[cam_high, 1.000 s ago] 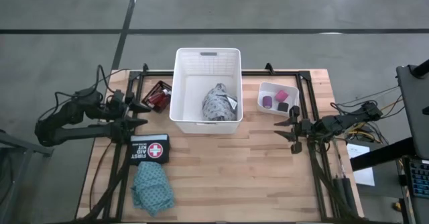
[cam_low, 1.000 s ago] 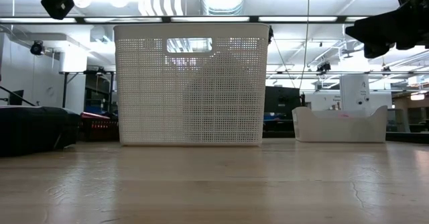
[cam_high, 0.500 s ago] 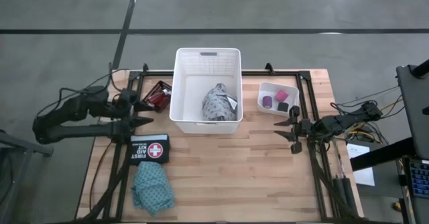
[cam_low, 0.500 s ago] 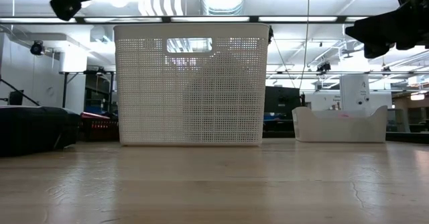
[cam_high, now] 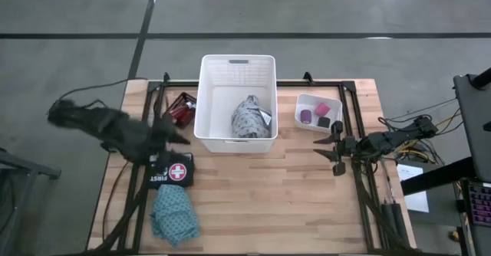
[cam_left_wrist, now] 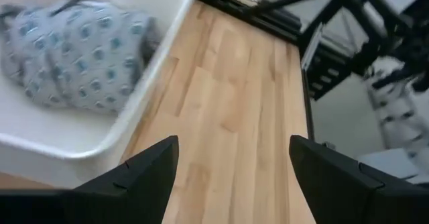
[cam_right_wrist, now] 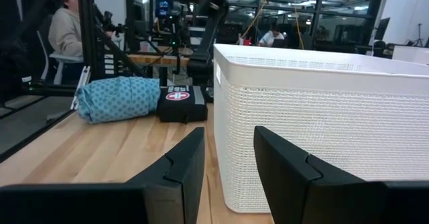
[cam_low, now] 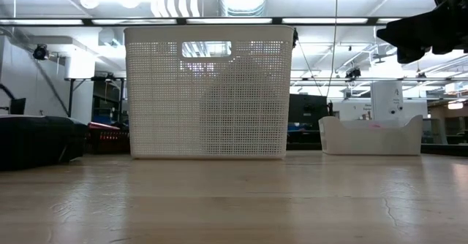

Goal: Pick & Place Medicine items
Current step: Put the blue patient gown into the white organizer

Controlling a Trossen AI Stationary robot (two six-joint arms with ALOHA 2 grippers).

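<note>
My spread left gripper (cam_high: 178,136) hovers empty between the red white-capped bottles (cam_high: 181,110), black first-aid pouch (cam_high: 171,169) and tall white perforated basket (cam_high: 205,95); my right gripper (cam_high: 328,147) waits narrowly parted.

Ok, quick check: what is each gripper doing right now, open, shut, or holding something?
Left gripper: open, empty, beside the white basket.
Right gripper: fingers parted, holding nothing, waiting at the table's right side.
</note>
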